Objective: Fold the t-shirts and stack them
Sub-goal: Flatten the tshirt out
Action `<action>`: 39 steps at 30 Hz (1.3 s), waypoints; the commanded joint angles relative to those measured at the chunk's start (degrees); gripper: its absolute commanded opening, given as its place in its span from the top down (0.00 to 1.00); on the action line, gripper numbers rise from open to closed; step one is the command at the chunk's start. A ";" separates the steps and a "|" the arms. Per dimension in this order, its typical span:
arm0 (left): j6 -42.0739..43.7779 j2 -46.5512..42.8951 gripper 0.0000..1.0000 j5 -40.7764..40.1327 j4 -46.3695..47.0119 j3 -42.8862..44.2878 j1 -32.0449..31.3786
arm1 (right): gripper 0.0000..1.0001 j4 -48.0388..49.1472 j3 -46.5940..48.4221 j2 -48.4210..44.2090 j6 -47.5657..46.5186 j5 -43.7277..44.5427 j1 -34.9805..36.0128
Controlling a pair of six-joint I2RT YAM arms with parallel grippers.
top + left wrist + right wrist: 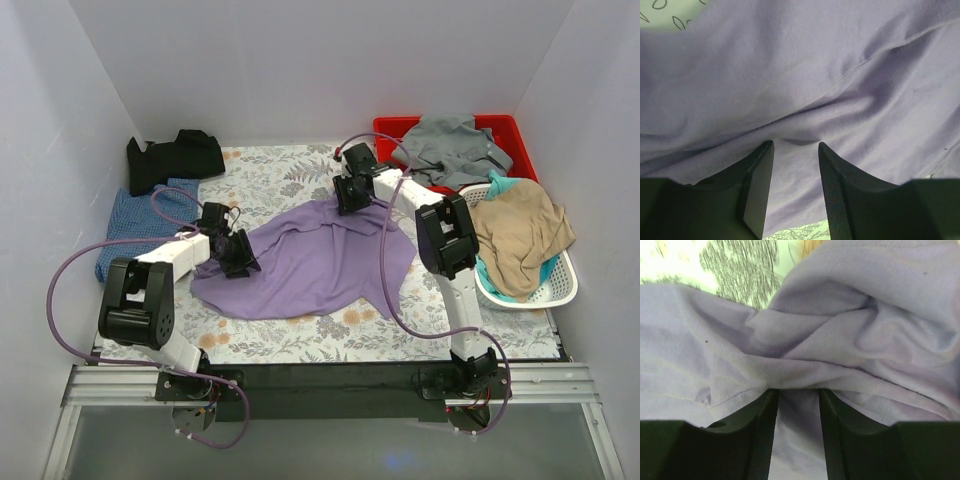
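The lilac-purple t-shirt (320, 260) lies crumpled across the middle of the floral table mat. My left gripper (243, 258) is at its left edge, and its jaws (795, 145) stand close together with lilac cloth (790, 75) between them. My right gripper (347, 200) is at the shirt's far edge, where the cloth rises to a peak. Its jaws (797, 391) stand part open over a bunched fold of the shirt (840, 340). The black t-shirt (175, 155) lies folded at the far left. The blue checked t-shirt (140, 225) lies in front of it.
A red bin (510, 135) at the far right holds a grey garment (455, 145). A white basket (560, 290) in front of it holds a tan garment (520, 235) over teal cloth. White walls close in the left, back and right sides.
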 commanded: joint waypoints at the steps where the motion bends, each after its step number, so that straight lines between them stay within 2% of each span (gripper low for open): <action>1: -0.45 0.56 0.62 1.70 -0.79 -3.91 -1.33 | 0.55 -5.42 7.53 5.02 -1.31 -1.42 0.49; 6: -3.70 -0.24 0.66 5.74 -1.32 -5.31 -7.12 | 0.54 -9.21 16.77 11.35 -2.54 -5.55 1.02; 9: -5.72 2.30 0.70 10.31 -1.23 -3.05 -15.46 | 0.53 -11.22 23.35 15.31 -4.47 -13.98 1.45; 10: -5.99 3.53 0.71 11.10 -1.23 -2.25 -20.79 | 0.53 -11.23 24.59 16.01 -5.17 -17.04 1.72; 13: -6.43 10.28 0.73 13.39 -1.67 1.36 -29.59 | 0.51 -11.06 28.46 17.42 -6.49 -20.75 2.24; 16: -6.52 13.56 0.76 13.57 -3.07 4.70 -34.01 | 0.47 -11.06 30.14 17.51 -9.46 -25.50 2.16; 19: -6.17 13.65 0.76 18.30 -2.55 6.45 -36.39 | 0.44 -11.32 31.63 16.90 -12.98 -31.47 2.16; 22: -4.59 13.39 0.75 20.33 -2.20 10.14 -37.89 | 0.42 -11.67 31.28 15.76 -16.50 -38.68 2.16; 24: -3.36 13.82 0.74 22.36 -2.28 12.69 -37.90 | 0.41 -11.67 29.01 14.18 -17.92 -40.10 2.16; 26: -2.39 13.39 0.73 22.10 -2.90 16.02 -37.89 | 0.41 -10.27 26.72 9.88 -18.18 -36.87 2.16; 27: -2.13 13.13 0.73 21.23 -3.16 17.17 -37.89 | 0.41 -10.00 25.93 8.39 -18.53 -32.50 2.16; 32: 0.50 6.98 0.67 6.91 -7.03 24.03 -36.14 | 0.41 -3.95 14.96 -6.37 -16.96 -13.85 1.81; 36: 2.88 2.76 0.65 2.86 -8.70 28.25 -29.82 | 0.40 1.33 5.37 -15.17 -12.57 -5.31 0.40; 39: 5.25 0.82 0.64 -1.27 -7.83 28.26 -23.86 | 0.40 2.04 -3.14 -20.62 -9.76 0.13 -0.13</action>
